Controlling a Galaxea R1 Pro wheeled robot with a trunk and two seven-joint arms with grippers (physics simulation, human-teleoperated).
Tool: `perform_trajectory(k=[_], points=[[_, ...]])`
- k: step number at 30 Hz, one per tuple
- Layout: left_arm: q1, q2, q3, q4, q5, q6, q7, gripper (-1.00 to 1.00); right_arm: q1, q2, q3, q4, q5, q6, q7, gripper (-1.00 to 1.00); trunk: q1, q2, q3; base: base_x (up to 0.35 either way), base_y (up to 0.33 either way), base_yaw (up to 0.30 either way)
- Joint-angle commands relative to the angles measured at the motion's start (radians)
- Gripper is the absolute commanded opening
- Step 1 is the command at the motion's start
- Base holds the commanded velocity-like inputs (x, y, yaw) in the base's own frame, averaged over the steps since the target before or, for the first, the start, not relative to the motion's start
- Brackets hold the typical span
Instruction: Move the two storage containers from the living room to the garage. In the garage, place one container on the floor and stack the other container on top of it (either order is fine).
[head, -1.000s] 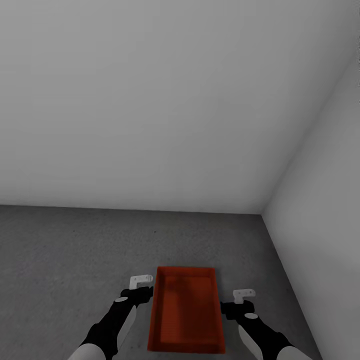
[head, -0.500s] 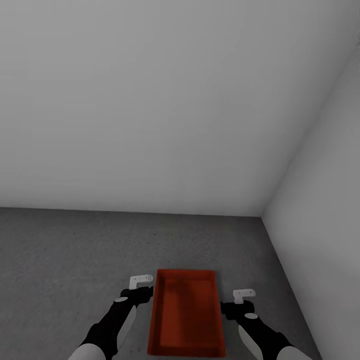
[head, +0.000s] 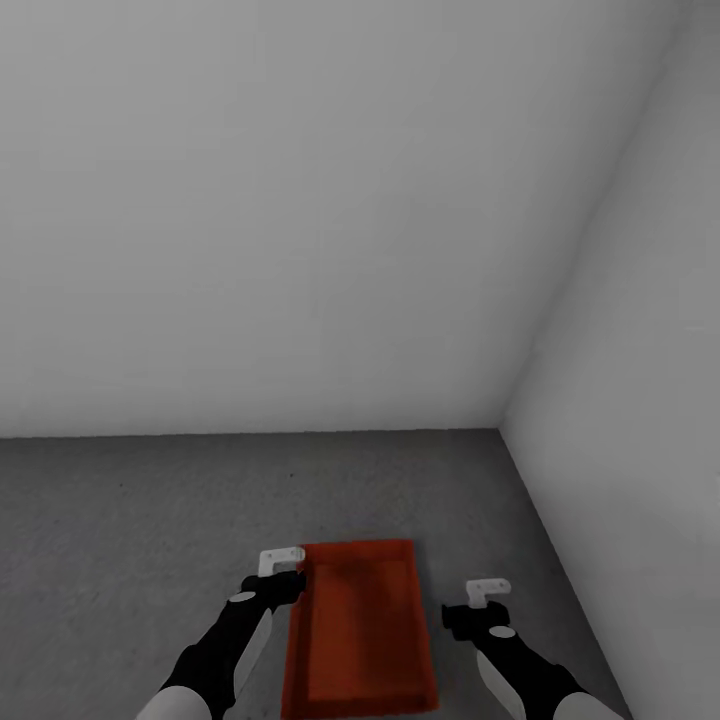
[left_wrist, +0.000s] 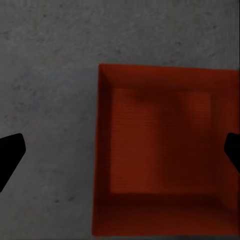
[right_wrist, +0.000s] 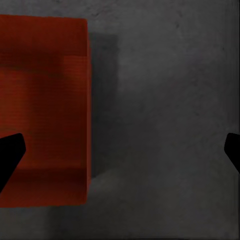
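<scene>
From the head camera, an orange-red storage container (head: 362, 628) lay on the dark grey concrete floor (head: 130, 510) at six o'clock, between the two black arms. The left gripper (head: 281, 561) hovered at the bin's far left corner, the right gripper (head: 487, 590) apart from its right wall; whether either touched it could not be told. Plain white walls (head: 300, 200) met in a corner at about two o'clock.

In the left wrist camera, the left gripper's (left_wrist: 120, 155) dark fingers (left_wrist: 9, 152) stood wide apart, the container (left_wrist: 165, 155) below between them on mottled floor (left_wrist: 50, 75).

In the right wrist camera, the right gripper (right_wrist: 120, 155) was likewise spread, the container (right_wrist: 45, 110) at nine o'clock, bare floor (right_wrist: 170, 100) and the bin's shadow beside it.
</scene>
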Motion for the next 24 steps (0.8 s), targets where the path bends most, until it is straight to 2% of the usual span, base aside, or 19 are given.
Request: perform_trajectory(k=[1, 24], points=[[0.0, 0.0, 0.002, -0.005, 0.004, 0.006, 0.002, 1.0, -0.001, -0.001, 0.008, -0.002, -0.007, 0.005, -0.007, 1.0, 0.0, -0.001, 0.0, 0.0, 0.0, -0.247], [0.0, -0.002, 0.002, 0.004, 0.007, 0.007, 0.002, 1.0, -0.001, -0.001, 0.007, -0.001, -0.008, 0.012, -0.008, 1.0, 0.0, -0.001, 0.024, 0.0, 0.0, -0.228]])
